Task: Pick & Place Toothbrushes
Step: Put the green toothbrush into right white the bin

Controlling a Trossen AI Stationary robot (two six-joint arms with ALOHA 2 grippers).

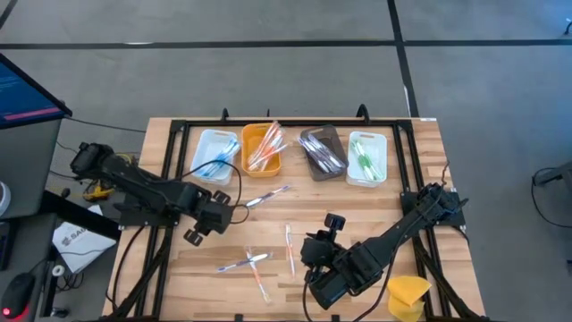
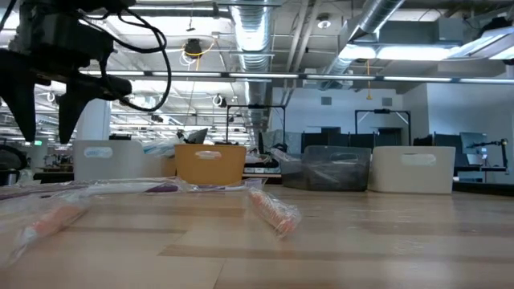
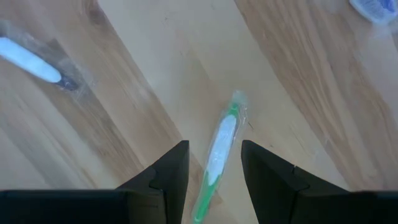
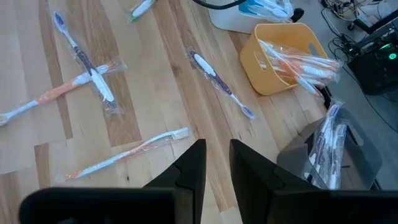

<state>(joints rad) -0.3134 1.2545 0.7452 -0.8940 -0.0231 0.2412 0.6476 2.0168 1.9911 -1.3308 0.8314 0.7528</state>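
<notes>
A green toothbrush (image 3: 219,149) in a clear wrapper lies flat on the wooden table. My left gripper (image 3: 214,146) points down over it, left of the table's middle (image 1: 195,234), open, with one finger on either side of the handle and a gap on both sides. Loose wrapped toothbrushes lie on the wood: a purple one (image 1: 266,197), an orange one (image 1: 289,246) and a crossed pair (image 1: 246,261). My right gripper (image 4: 217,149) hangs over the near middle (image 1: 313,249), slanting down, its fingers a little apart with nothing between them.
Along the far side stand a white tray (image 1: 214,154) with blue toothbrushes, an orange tray (image 1: 262,149), a dark tray (image 1: 322,152) and a white tray (image 1: 366,156) with green ones. A yellow sponge-like lump (image 1: 408,293) sits at the near right.
</notes>
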